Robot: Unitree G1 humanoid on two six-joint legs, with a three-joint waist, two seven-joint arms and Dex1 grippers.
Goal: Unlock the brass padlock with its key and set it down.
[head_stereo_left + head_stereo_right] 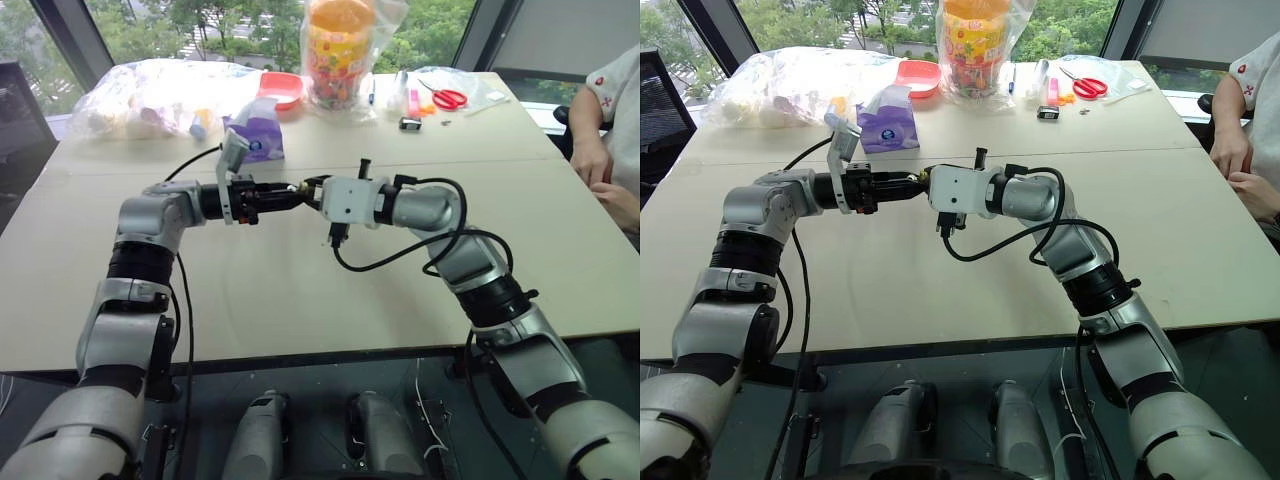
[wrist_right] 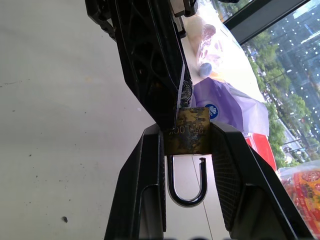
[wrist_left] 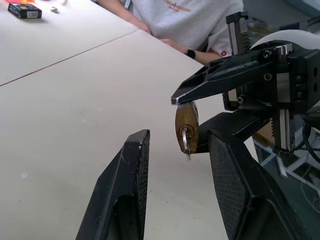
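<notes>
My right gripper (image 2: 189, 145) is clamped on the padlock (image 2: 189, 131), shackle apparently popped free. My left gripper (image 3: 175, 165) stands half-open around the key (image 3: 186, 142). Pinch the key squarely and keep the right clamp firm, both above the table (image 1: 300, 290).

— What is lying around me?
— A wide beige tabletop (image 1: 300, 300) is stretching ahead, a seam running across it. Big windows (image 1: 200, 25) with dark frames are letting in daylight, green trees showing outside. Grey floor is showing below.
</notes>
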